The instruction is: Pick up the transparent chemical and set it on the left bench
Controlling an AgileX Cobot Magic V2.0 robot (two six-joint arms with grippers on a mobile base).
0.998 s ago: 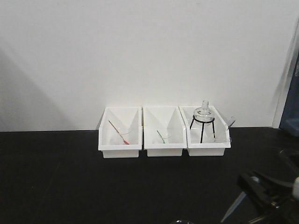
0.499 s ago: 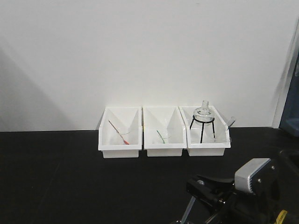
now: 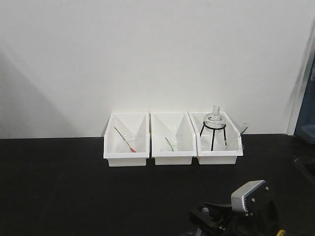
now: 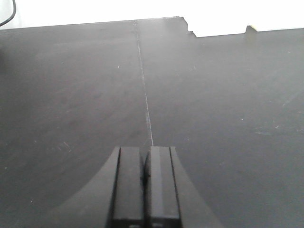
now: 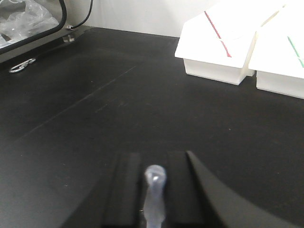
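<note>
Three white bins sit in a row at the back edge of the left bench (image 3: 59, 187), against a plain white wall (image 3: 147, 54). Bench top is black, matte, lightly scuffed; a thin seam line (image 4: 145, 95) runs front to back in the left wrist view. Wide bare black surface lies left of and in front of the bins. Blue panel edge (image 3: 307, 118) at far right past the wall.

Bins, left to right: left bin (image 3: 126, 156) holds a red-tinted pipette (image 3: 125, 140) leaning diagonally; middle bin (image 3: 173, 158) holds a green-tinted pipette (image 3: 170, 144); right bin (image 3: 219, 157) holds a black tripod stand (image 3: 213, 132) with a clear glass flask (image 3: 214, 117) seated on top. Bins touch or nearly touch side to side.

Right arm, with its grey housing (image 3: 250, 195), sits low at the bottom right of the front view, well in front of the bins. Right gripper (image 5: 153, 190): jaws narrow, closed around the transparent chemical (image 5: 155, 192), bulb end rounded and poking forward between the fingers (image 5: 124, 190). It hangs over bare bench; cannot tell if it touches the surface. Metal-framed edge and a cable (image 5: 80, 21) at the far left corner in the right wrist view.

Left gripper (image 4: 144, 185): jaws pressed together, nothing between them, over bare black top.
</note>
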